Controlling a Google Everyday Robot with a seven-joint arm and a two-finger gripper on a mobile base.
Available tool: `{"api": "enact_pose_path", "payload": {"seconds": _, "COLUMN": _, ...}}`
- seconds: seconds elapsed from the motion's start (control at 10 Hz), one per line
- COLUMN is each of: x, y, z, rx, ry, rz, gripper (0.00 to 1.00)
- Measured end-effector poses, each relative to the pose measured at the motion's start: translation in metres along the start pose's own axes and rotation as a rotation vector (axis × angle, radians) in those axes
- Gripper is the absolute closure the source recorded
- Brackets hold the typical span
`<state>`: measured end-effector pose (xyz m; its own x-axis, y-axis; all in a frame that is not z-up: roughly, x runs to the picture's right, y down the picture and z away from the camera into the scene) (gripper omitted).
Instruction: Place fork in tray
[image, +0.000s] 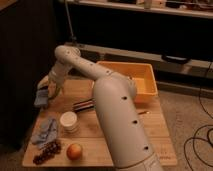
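At left edge of wooden table (156, 136), your gripper (50, 89) hangs just above blue cloth (40, 98); you cannot tell whether it clasps anything. Slim metal fork (143, 112) apparently lies on tabletop, right of arm, just near of large yellow-orange plastic tray (145, 91).

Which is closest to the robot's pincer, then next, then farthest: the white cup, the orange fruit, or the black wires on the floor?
The pincer hangs over the table's left side.
1. White cup, left of middle.
2. Orange fruit, near edge.
3. Black wires, floor, far right.
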<state>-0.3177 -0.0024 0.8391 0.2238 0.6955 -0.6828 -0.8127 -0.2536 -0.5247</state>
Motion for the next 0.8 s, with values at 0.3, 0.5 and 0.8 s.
{"api": "enact_pose_path", "payload": {"seconds": 0.3, "x": -0.002, "y": -0.007, "z": -0.021, "rx": 0.026, "ry": -0.067, "rz": 0.056, "gripper": 0.2}}
{"api": "enact_pose_path", "payload": {"seconds": 0.5, "x": -0.005, "y": -0.031, "z": -0.068, "rx": 0.037, "ry": -0.155, "rz": 0.121, "gripper": 0.2}}
{"api": "enact_pose_path", "payload": {"seconds": 0.8, "x": 0.015, "y": -0.075, "z": -0.142, "rx": 0.061, "ry": -0.278, "rz": 0.216, "gripper": 0.2}}
